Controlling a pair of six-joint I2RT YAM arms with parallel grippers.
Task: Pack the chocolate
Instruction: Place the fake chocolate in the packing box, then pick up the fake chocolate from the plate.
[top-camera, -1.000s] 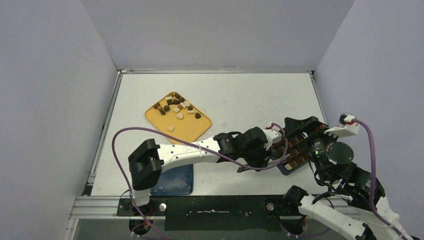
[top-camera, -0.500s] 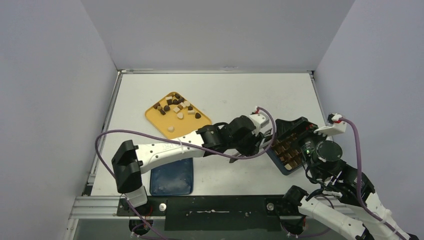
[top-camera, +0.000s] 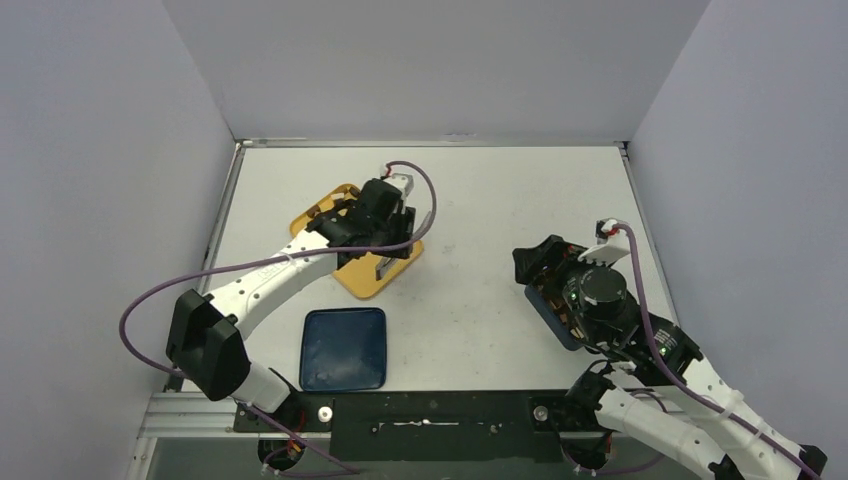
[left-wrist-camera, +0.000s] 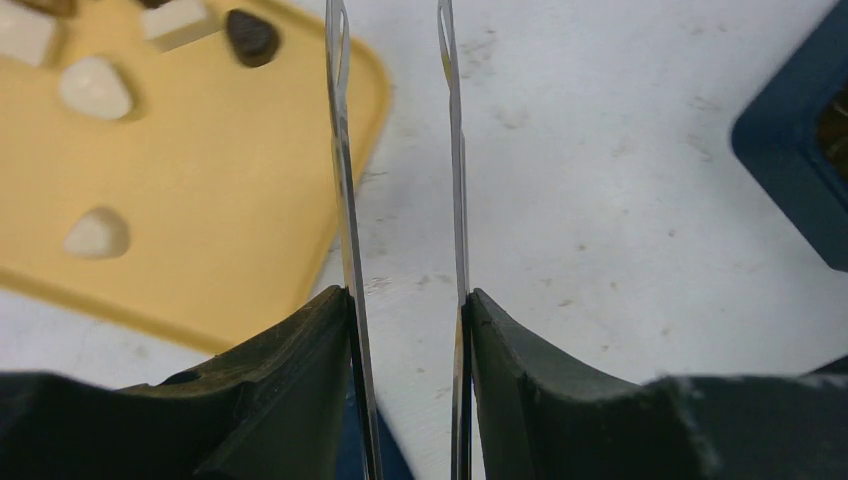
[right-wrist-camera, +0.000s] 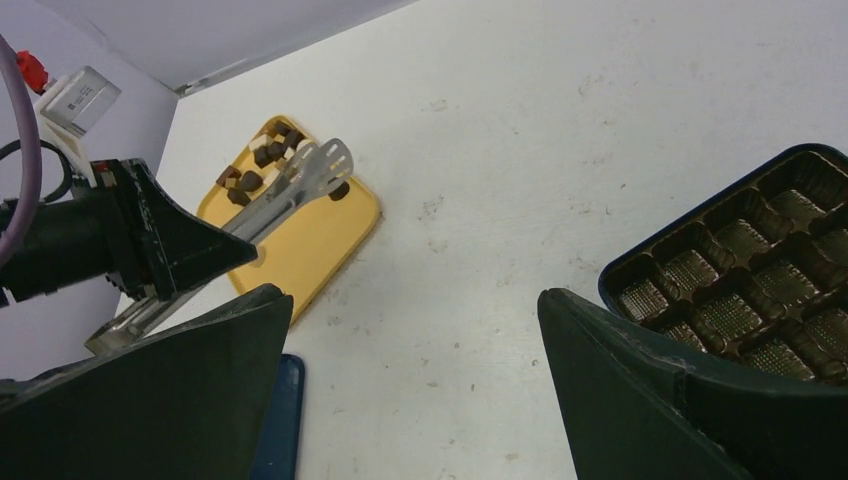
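- The left arm stretches far forward from its base, with its elbow low at the near left and its forearm angled inward.
- The left gripper points downward and clamps a pair of tongs, with one black finger pressed against each blade.
- The right arm is folded close to its base.
- The right gripper tilts downward, its jaws spread wide and empty.

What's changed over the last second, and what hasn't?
The left claw, gripping the tongs throughout, swung left from the box back to the yellow tray of chocolate. The tongs hold nothing. The right claw drifted left, open. Tray and blue lid stayed put.
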